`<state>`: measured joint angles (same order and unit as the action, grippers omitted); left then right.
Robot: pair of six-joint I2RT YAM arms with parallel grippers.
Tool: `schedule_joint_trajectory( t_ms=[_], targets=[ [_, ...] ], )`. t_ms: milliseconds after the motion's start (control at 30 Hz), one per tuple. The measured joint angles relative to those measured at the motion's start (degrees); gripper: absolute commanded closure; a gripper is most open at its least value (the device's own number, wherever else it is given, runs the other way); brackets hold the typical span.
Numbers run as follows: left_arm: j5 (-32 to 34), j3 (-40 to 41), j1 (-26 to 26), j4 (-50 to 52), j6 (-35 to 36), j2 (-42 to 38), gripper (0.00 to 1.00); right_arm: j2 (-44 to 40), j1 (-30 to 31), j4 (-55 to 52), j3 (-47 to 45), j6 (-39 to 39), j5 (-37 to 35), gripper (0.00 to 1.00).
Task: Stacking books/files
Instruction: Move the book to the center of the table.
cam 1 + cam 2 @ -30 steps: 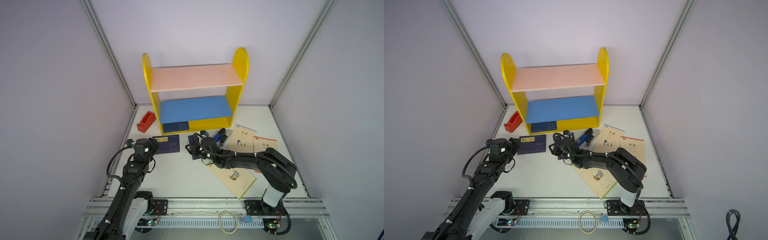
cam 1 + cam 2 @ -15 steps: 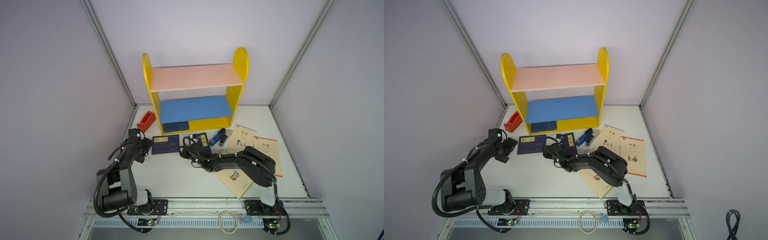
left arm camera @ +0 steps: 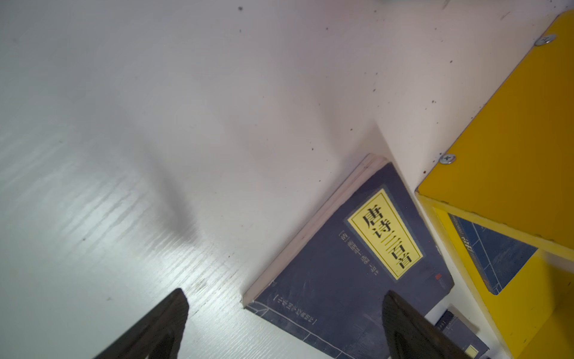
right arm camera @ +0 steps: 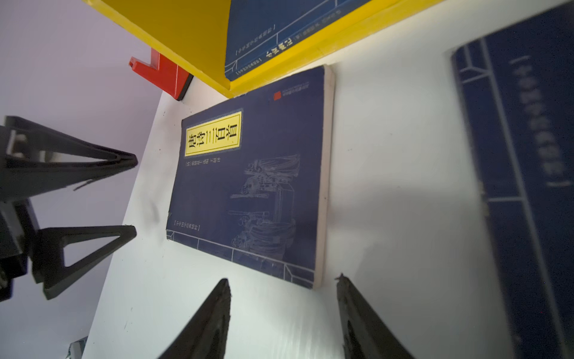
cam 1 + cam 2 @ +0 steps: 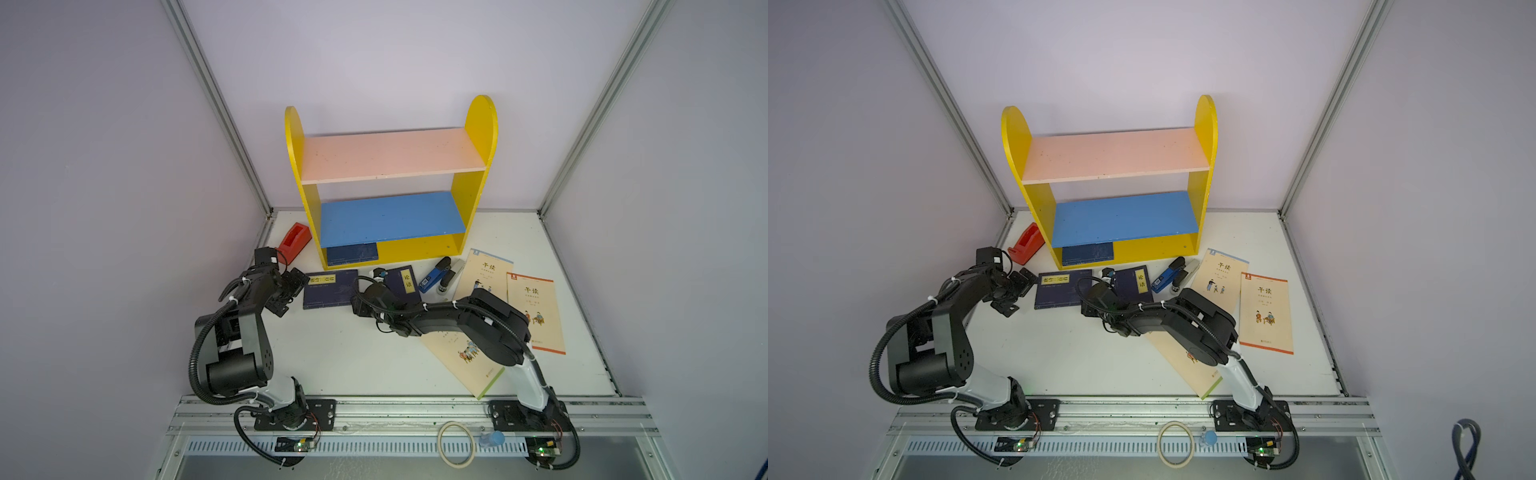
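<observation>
Currently the left gripper (image 5: 289, 293), fully open, and the right gripper (image 4: 284, 279), part open, hold nothing. They flank the navy book (image 5: 330, 289), which lies flat before the shelf (image 5: 419, 249). If you approach too low, they may scrape the table (image 5: 332, 353) or collide.

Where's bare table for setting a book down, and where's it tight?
Free: front-centre table between navy book, slanted cream book and rail; back corner right of the shelf unit; pink shelf and blue shelf. Tight: strip before the unit: navy books, stapler, cream books.
</observation>
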<state>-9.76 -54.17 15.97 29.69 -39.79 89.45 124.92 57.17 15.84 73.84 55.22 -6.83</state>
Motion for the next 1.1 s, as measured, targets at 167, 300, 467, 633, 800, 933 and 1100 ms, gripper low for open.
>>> schedule_joint_trajectory(
  t_ms=[167, 300, 467, 633, 800, 933, 1100],
  targets=[
    [0.0, -1.2, -0.3, 0.8, 1.0, 3.5, 0.00, 2.4, -1.0, 2.2, 1.2, -0.8, 1.5, 0.43],
    [0.1, -1.6, -1.1, 0.7, 1.2, 6.0, 0.00, 3.1, -2.2, 4.8, 0.9, -1.0, 2.4, 0.43],
    [0.6, -3.0, -2.6, 0.5, 1.1, 8.1, 0.00, 5.0, -3.0, 7.8, 2.0, -1.0, 3.7, 0.44],
    [1.3, -3.4, -4.7, -0.5, 0.9, 9.0, 0.00, 6.1, -3.0, 9.4, 2.6, -0.7, 5.0, 0.48],
    [1.1, -1.5, -7.1, -4.0, 0.0, 8.5, 0.00, 6.5, -2.8, 12.0, 1.7, 0.5, 6.6, 0.56],
    [1.7, 1.1, -9.1, -8.0, -0.3, 7.1, 0.00, 4.9, -2.4, 14.2, -2.0, 1.8, 5.5, 0.58],
    [1.9, 6.4, -11.4, -14.4, -0.6, 3.5, 0.00, 1.6, -1.4, 15.2, -7.3, 3.9, 3.6, 0.64]
  ],
)
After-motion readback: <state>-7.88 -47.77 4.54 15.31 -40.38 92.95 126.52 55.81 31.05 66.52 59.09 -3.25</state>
